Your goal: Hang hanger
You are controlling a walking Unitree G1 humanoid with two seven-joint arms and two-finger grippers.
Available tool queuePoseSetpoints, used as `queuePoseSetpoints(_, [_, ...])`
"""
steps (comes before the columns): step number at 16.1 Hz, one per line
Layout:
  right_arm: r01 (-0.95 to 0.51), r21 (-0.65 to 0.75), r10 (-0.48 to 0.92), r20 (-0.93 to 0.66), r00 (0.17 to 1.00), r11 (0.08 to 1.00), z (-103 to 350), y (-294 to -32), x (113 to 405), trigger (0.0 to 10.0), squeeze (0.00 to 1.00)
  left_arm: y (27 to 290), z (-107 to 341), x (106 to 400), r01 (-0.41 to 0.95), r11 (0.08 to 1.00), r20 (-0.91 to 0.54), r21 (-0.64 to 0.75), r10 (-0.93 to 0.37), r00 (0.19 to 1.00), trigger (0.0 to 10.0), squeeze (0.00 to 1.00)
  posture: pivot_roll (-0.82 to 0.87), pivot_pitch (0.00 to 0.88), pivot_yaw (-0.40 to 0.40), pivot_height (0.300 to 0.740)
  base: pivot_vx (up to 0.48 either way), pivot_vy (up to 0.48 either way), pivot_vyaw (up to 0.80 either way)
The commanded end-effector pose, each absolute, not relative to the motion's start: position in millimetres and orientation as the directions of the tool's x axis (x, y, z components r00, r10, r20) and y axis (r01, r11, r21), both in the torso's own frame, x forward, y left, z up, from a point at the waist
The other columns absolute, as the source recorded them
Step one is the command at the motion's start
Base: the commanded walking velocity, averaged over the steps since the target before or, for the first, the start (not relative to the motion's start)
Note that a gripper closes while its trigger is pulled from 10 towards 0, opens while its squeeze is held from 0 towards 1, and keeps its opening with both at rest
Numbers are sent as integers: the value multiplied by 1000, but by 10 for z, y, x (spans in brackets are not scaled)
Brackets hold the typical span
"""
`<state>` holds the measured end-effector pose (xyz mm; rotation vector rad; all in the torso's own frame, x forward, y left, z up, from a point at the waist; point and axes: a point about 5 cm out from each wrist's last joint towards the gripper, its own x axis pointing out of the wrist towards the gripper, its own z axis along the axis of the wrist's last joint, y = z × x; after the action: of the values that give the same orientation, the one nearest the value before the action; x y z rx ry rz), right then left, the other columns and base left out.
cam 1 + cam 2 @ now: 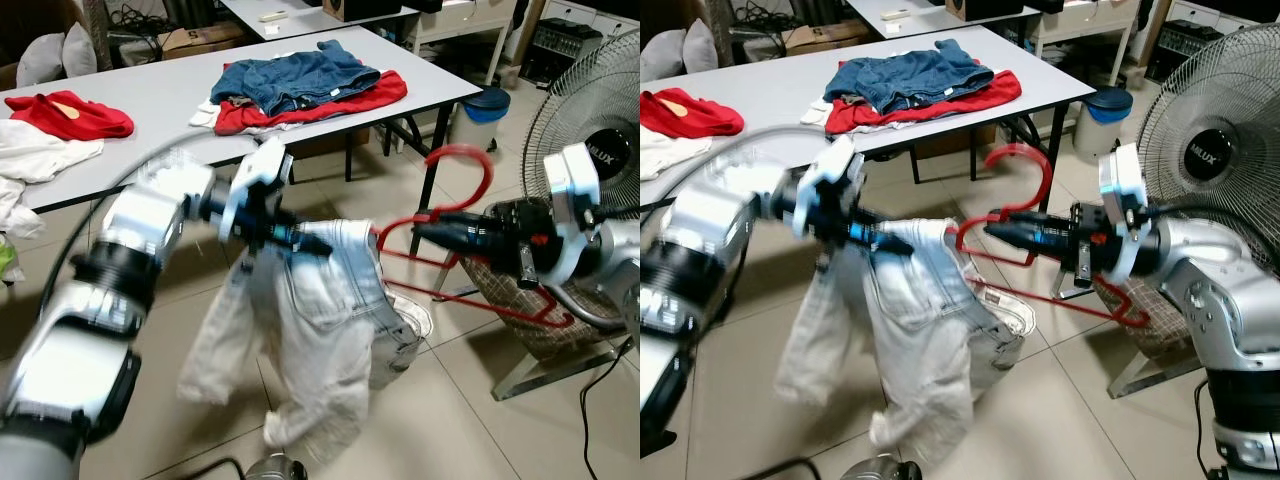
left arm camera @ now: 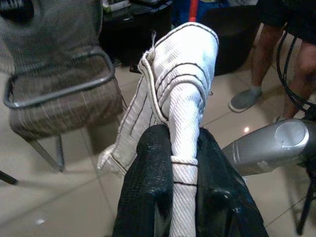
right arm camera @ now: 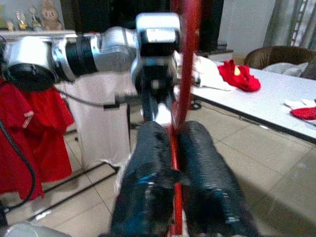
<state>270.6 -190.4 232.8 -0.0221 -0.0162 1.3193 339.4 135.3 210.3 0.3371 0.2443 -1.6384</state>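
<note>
Red wire hanger point(image 1: 470, 262) hangs in mid-air between the two arms, above the tiled floor point(image 1: 470, 420), its hook curling upward. The right gripper point(image 1: 1002, 229) has its black fingers clamped together on the hanger's red wire near the neck. The left gripper point(image 1: 312, 243) pinches a fold of pale, whitish denim trousers point(image 1: 320, 330), fingers closed on the cloth, which droops toward the floor and touches the hanger's end. Beside the right arm stands a grey floor fan point(image 1: 590, 110). Beyond, a white table point(image 1: 160, 90) holds folded blue jeans point(image 1: 300, 75) and red garments point(image 1: 70, 115).
</note>
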Motion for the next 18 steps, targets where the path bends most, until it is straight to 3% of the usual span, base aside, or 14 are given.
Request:
queuePoseSetpoints(1, [-969,-54,971,15,240,240,2403,-1901,2670,10000,1000,1367,2188,3384,994,-72,-326,82,-944,-42,0,0,-132,0,102,740,0,0,0])
queuePoseSetpoints(6, [-959,-60,961,-3,277,277,2401,-2001,2703,10000,1000,1500,1997,3277,998,9,-341,69,-940,32,0,0,-112,0,53,740,0,0,0])
queuePoseSetpoints(9, [-957,-47,957,-25,288,287,2460,-2176,2522,10000,1000,1680,1937,3348,978,179,-318,103,-926,203,0,0,-110,0,47,740,0,0,0])
queuePoseSetpoints(11, [-951,-22,951,-11,310,309,2488,-2249,2439,10000,1000,1754,1915,3390,962,250,-312,109,-910,272,0,0,-122,0,62,740,0,0,0])
queuePoseSetpoints(14, [-920,22,918,52,392,392,2492,-2376,2297,10000,1000,1795,1996,3437,954,284,-257,96,-919,299,0,0,-141,0,84,740,0,0,0])
queuePoseSetpoints(18, [-852,141,863,-47,503,504,2063,-2293,2160,10000,1000,1810,2193,3456,963,245,-212,115,-941,264,0,0,-137,0,88,740,0,0,0])
